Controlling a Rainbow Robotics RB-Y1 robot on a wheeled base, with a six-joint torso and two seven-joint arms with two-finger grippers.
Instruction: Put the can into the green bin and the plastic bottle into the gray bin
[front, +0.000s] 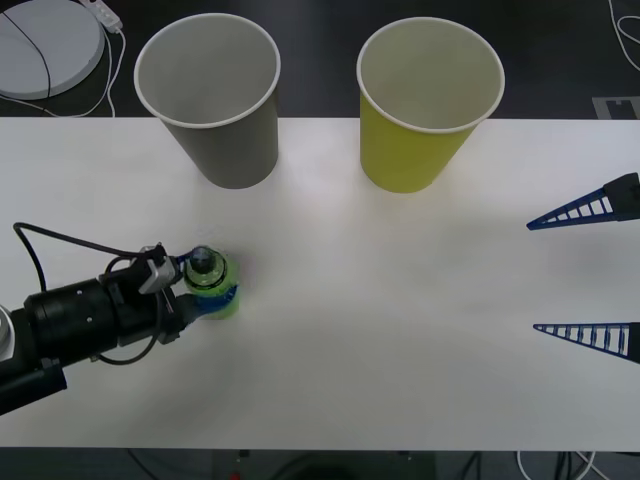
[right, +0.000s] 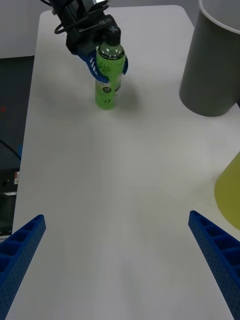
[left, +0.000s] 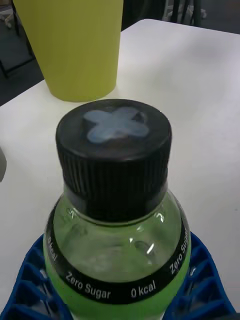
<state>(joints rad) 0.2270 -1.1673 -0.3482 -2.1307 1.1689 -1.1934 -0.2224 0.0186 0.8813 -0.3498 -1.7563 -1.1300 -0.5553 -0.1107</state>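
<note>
While the plastic bottle (front: 212, 283) stands upright on the white counter (front: 400, 330), toward its left side, it is clamped at the shoulder by the blue fingers (left: 30, 280) of the left gripper (front: 205, 285). Behind it, the gray bin (front: 213, 97) is set at the far edge, and the green bin (front: 425, 103) is placed to its right, apart from it. At the right side, the right gripper (front: 585, 275) is held with its fingers spread wide.

**Left arm gripping, right arm waiting**

The left gripper (front: 208, 283) was clamped around the bottle (front: 212, 281), its arm stretched level behind it. The right gripper (front: 585, 273) hung well right of the bottle, fingers (front: 572, 211) spread wide.
</note>
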